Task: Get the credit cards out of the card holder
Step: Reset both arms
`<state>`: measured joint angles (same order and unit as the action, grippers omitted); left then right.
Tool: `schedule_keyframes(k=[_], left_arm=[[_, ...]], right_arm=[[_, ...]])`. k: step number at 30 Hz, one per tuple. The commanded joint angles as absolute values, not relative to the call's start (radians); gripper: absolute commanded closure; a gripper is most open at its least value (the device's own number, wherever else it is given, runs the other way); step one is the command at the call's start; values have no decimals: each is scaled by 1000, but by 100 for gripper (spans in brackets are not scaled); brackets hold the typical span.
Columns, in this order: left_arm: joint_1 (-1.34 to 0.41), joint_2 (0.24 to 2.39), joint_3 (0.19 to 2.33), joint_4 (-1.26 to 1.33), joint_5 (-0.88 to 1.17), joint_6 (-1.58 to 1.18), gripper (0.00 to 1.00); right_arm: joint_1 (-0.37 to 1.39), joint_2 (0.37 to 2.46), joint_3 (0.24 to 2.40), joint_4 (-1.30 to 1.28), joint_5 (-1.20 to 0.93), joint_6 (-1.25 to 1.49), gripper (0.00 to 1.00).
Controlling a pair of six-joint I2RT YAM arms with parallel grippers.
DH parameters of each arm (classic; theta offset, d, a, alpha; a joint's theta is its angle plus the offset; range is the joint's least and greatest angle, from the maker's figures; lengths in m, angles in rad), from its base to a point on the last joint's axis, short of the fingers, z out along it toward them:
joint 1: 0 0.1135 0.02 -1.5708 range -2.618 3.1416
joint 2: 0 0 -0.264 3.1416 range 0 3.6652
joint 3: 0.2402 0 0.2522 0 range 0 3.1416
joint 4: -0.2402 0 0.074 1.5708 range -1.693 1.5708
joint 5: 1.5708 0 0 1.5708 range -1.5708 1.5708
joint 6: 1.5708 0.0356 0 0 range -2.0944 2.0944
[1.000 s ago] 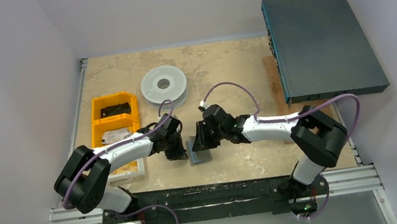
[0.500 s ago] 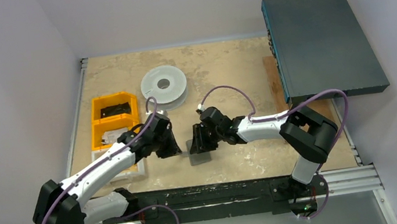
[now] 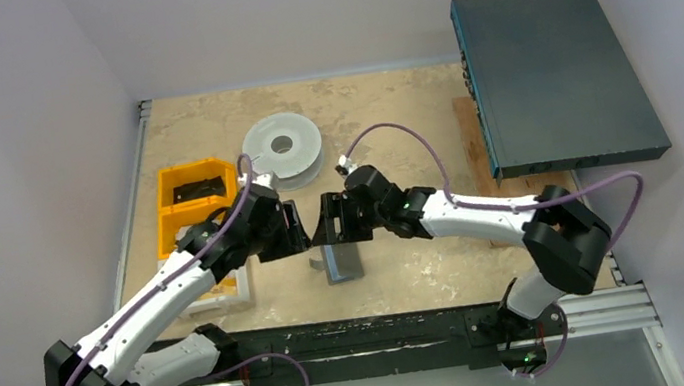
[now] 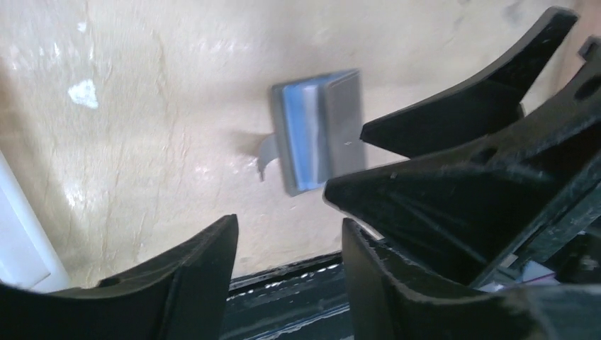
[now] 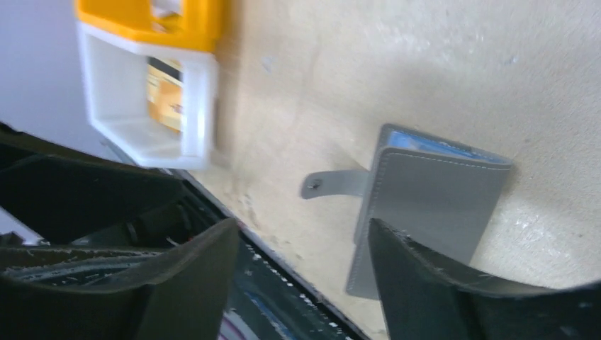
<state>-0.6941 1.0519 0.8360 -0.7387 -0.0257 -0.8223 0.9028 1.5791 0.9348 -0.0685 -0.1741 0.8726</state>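
On the table, toward its near edge, the card holder lies flat and partly open, touched by neither arm. Both arms meet nearly tip to tip above the board. The left gripper hangs at about 11 o'clock from the holder, with its fingers apart and nothing between them. The right gripper is at about 12 o'clock, also spread and empty, and looks the nearer one. In the top view the holder's long axis runs roughly 12 to 6. Its strap sticks out toward 9 o'clock. A blue card edge shows along the side facing 9 o'clock, so reaching it likely means coming in toward 3.
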Motion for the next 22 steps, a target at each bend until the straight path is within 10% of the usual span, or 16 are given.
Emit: schedule_keyframes(k=[1, 6, 22], left_arm=[[-680, 995, 968, -763, -58, -714, 37], [-662, 952, 1069, -775, -53, -658, 7], [-656, 909, 1128, -850, -144, -618, 0]], right_arm=[[905, 1452, 1010, -145, -67, 842, 26], [905, 1338, 1041, -216, 60, 817, 5], [904, 1141, 1005, -196, 195, 759, 1]])
